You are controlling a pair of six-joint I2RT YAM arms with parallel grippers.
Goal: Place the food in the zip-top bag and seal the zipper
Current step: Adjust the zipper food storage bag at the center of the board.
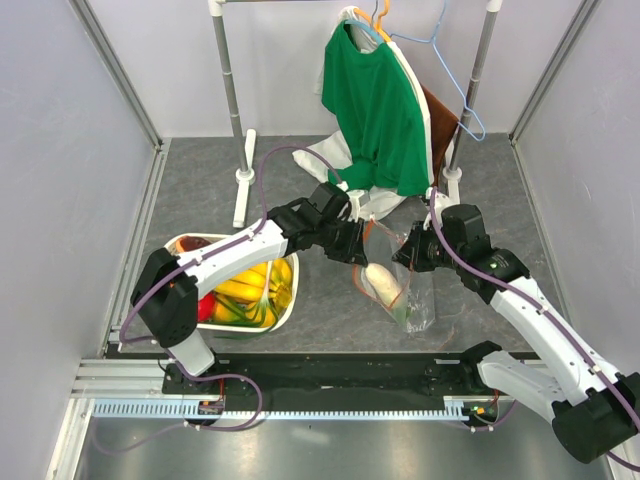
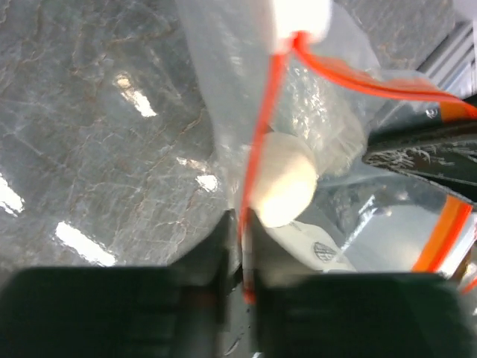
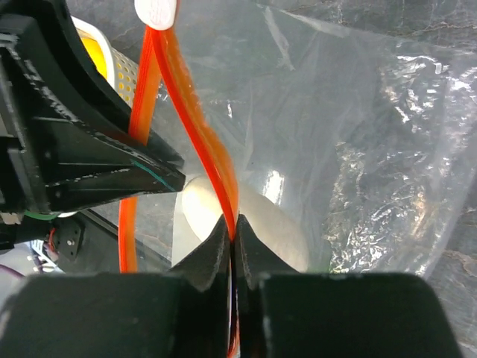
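Note:
The clear zip-top bag hangs between my two grippers over the grey tabletop, its mouth facing up. A white radish lies inside it, also visible in the wrist views. My left gripper is shut on one side of the orange-red zipper. My right gripper pinches the other side of the zipper. The two strips stand apart, so the mouth is open. A white slider sits at the strip's end. More food, yellow and red pieces, lies in the white basket at left.
A clothes rack stands at the back with a green shirt on hangers and a white cloth beneath it. The rack's feet rest on the table. The left arm reaches over the basket.

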